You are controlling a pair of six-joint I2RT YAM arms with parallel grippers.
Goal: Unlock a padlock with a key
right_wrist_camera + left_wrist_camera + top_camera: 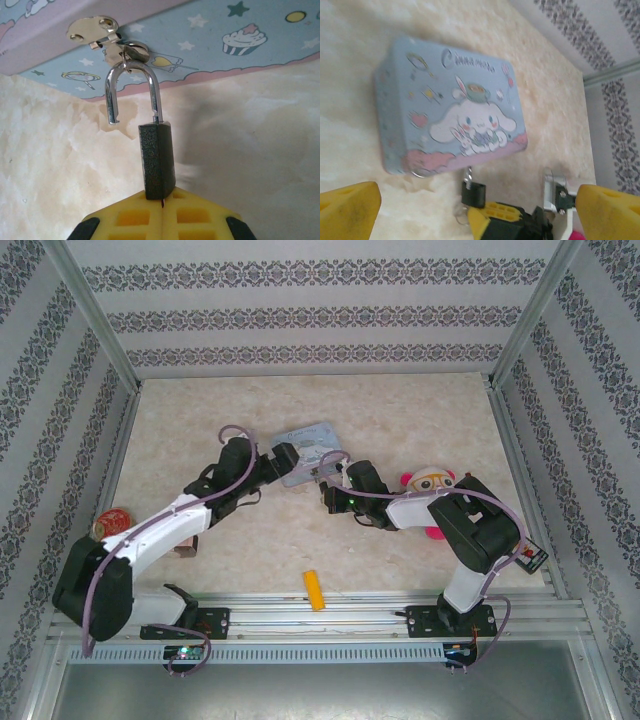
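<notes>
Your table point(200, 410) fills the middle of the top view, and both arms reach from the bottom edge toward its centre. Your left arm point(160, 530) comes up from the lower left and your right arm point(470, 530) from the lower right.

The pale blue cartoon tin point(315, 445) lies flat just above centre. A pink and white plush toy point(432, 483) sits beside your right arm, and an orange-yellow cylinder point(315, 590) lies near the bottom rail.

Your left gripper point(285, 462) is spread wide and grasps nothing. In its wrist view the yellow fingers point(350, 210) sit at the two lower corners, with the tin point(455, 105) between and above them.

Your right gripper point(162, 212) is clenched, its pads pressed together right under the padlock point(157, 160). The padlock hangs from the tin's clasp in the centre of the right wrist view. One leg of its shackle stands free of the dark body.

The key point(162, 202) shows as a thin sliver pinched at the pad seam, just below the padlock.
</notes>
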